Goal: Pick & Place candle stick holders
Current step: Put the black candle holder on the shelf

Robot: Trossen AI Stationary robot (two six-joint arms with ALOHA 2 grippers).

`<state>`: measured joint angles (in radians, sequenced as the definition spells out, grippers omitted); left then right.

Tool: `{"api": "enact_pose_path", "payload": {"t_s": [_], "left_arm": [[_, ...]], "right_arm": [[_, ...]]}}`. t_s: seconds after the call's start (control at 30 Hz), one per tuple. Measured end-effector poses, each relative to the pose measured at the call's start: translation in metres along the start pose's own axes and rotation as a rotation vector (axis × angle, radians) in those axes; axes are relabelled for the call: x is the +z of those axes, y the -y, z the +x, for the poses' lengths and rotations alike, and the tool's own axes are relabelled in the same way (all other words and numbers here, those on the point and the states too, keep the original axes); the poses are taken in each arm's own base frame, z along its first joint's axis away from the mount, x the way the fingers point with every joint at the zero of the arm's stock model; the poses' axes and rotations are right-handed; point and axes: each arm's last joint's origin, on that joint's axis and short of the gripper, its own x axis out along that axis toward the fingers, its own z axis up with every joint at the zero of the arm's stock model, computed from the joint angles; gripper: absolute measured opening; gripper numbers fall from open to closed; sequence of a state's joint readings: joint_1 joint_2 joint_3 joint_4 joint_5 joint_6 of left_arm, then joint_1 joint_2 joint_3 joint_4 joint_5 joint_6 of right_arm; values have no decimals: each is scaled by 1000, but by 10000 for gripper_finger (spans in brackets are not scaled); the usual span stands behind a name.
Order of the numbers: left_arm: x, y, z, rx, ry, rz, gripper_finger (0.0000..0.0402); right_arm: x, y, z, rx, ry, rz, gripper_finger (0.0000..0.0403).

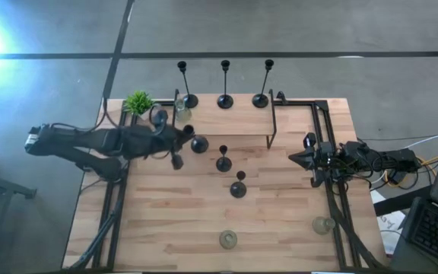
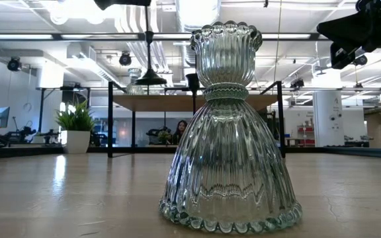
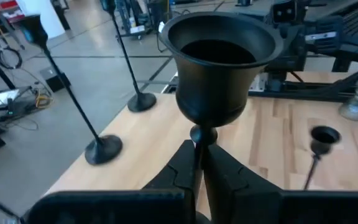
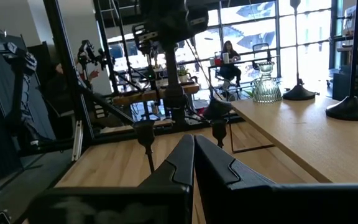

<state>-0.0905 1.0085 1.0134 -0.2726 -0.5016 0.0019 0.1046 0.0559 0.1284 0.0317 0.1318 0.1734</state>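
The left gripper point(image 3: 199, 163) pinches the thin stem of a black candle stick holder point(image 3: 219, 62), lifted at about ten o'clock on the worktop point(image 1: 173, 228), just beside the potted plant point(image 1: 138, 102). Three tall holders point(image 1: 225, 84) line the twelve o'clock edge. Two short black holders point(image 1: 223, 160) stand centrally. Glass holders point(image 1: 228, 240) sit near six o'clock; open board lies around them. The right gripper point(image 4: 193, 155), pressed together, waits at three o'clock. No writing is legible.

black candle stick holders point(image 1: 225, 84), clear ribbed glass holder point(image 2: 229, 132), light wood table point(image 1: 280, 221), green plant point(image 1: 138, 102)
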Motion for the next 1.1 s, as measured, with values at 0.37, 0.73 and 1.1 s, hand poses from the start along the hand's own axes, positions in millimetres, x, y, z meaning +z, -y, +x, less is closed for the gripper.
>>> {"api": "enact_pose_path", "payload": {"t_s": [0.37,0.73,1.1], "left_arm": [[26,-31,39,26,-11,-9,16],[32,-57,64,40,-56,-30,16],[43,-88,64,106,-22,-72,16]], "right_arm": [[0,0,0,0,0,0,8],[0,0,0,0,-1,0,8],[0,0,0,0,-1,0,8]]}}
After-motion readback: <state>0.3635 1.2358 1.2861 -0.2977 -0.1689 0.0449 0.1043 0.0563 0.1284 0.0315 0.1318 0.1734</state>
